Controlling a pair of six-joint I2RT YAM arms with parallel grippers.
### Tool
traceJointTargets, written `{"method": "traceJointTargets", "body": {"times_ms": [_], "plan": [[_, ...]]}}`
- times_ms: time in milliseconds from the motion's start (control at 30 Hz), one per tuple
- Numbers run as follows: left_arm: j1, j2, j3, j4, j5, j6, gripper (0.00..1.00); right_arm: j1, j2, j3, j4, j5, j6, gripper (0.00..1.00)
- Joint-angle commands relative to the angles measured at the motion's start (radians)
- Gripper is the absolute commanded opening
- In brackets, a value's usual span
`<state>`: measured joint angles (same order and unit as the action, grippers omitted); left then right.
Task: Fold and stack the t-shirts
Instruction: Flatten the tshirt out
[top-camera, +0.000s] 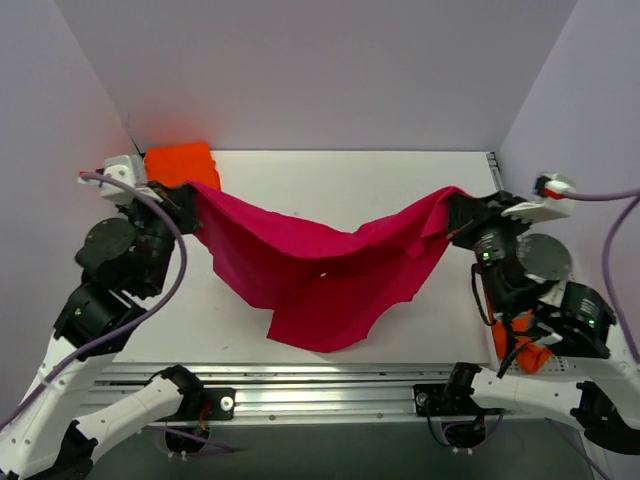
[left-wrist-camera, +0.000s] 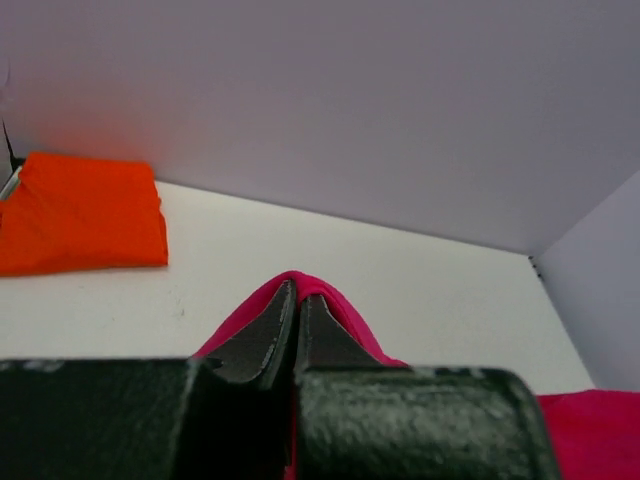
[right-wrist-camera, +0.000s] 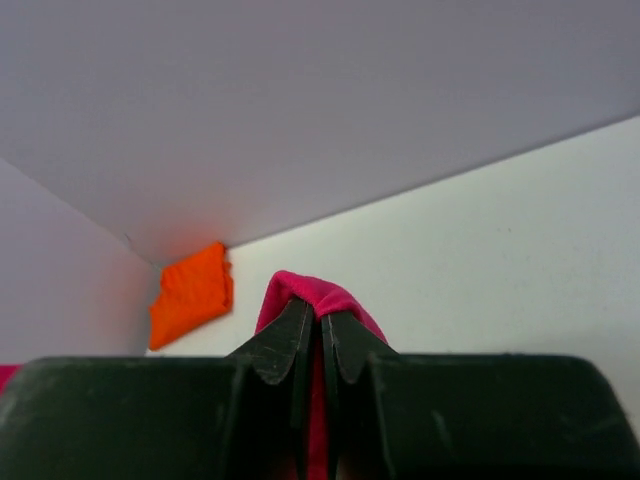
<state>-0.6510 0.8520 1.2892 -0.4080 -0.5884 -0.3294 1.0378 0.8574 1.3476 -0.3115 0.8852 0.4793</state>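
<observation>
The crimson-pink t-shirt (top-camera: 320, 270) hangs stretched between both grippers above the white table (top-camera: 330, 180), sagging in the middle. My left gripper (top-camera: 188, 205) is shut on its left end; the cloth wraps over the fingertips in the left wrist view (left-wrist-camera: 297, 284). My right gripper (top-camera: 455, 215) is shut on its right end, seen in the right wrist view (right-wrist-camera: 318, 308). A folded bright orange t-shirt (top-camera: 180, 163) lies at the table's back left corner; it also shows in the left wrist view (left-wrist-camera: 80, 213) and the right wrist view (right-wrist-camera: 192, 292).
Grey walls close the table at the back and both sides. More orange cloth (top-camera: 522, 345) lies at the right near edge, under the right arm. A metal rail (top-camera: 320, 385) runs along the near edge.
</observation>
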Motion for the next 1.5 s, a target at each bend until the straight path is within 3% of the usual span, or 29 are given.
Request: {"method": "traceJointTargets", "body": {"times_ms": [0,233,533,600,667,700,733,800,933,1033,1133,1167,1300,1367,1467], "plan": [[-0.006,-0.033,0.13,-0.041,0.022,0.059,0.02,0.005,-0.011,0.126,0.04,0.054,-0.111,0.0],[-0.006,0.01,0.308,-0.026,0.071,0.115,0.02,0.007,0.094,0.304,0.167,0.044,-0.241,0.0],[-0.001,0.194,0.444,0.032,0.061,0.176,0.02,-0.014,0.403,0.508,0.351,0.25,-0.467,0.0],[0.028,0.244,0.426,0.049,0.071,0.178,0.02,-0.07,0.463,0.577,0.262,0.232,-0.429,0.0],[0.079,0.278,0.403,0.063,0.137,0.132,0.02,-0.244,0.544,0.607,0.166,0.074,-0.32,0.0],[0.161,0.31,0.385,0.067,0.181,0.106,0.02,-0.309,0.569,0.604,0.119,0.01,-0.218,0.0],[0.206,0.327,0.337,0.092,0.234,0.077,0.02,-0.415,0.609,0.564,0.117,-0.047,-0.181,0.0],[0.278,0.367,0.282,0.135,0.35,0.006,0.02,-0.49,0.647,0.498,0.149,-0.155,-0.099,0.0],[0.37,0.591,0.219,0.244,0.409,-0.048,0.02,-0.632,0.858,0.404,0.196,-0.267,-0.006,0.0],[0.428,0.819,0.254,0.299,0.453,-0.082,0.02,-0.682,1.094,0.499,0.215,-0.319,0.039,0.0],[0.468,1.069,0.379,0.324,0.473,-0.106,0.02,-0.719,1.366,0.666,0.195,-0.368,0.053,0.0],[0.479,1.187,0.472,0.319,0.486,-0.112,0.02,-0.729,1.429,0.791,0.192,-0.405,0.05,0.0],[0.507,1.404,0.718,0.259,0.512,-0.134,0.02,-0.74,1.72,1.1,0.195,-0.469,0.041,0.0],[0.514,1.497,0.81,0.215,0.504,-0.135,0.02,-0.748,1.766,1.171,0.244,-0.492,0.035,0.0],[0.522,1.591,0.978,0.143,0.487,-0.14,0.02,-0.769,1.766,1.122,0.372,-0.541,0.057,0.0]]}}
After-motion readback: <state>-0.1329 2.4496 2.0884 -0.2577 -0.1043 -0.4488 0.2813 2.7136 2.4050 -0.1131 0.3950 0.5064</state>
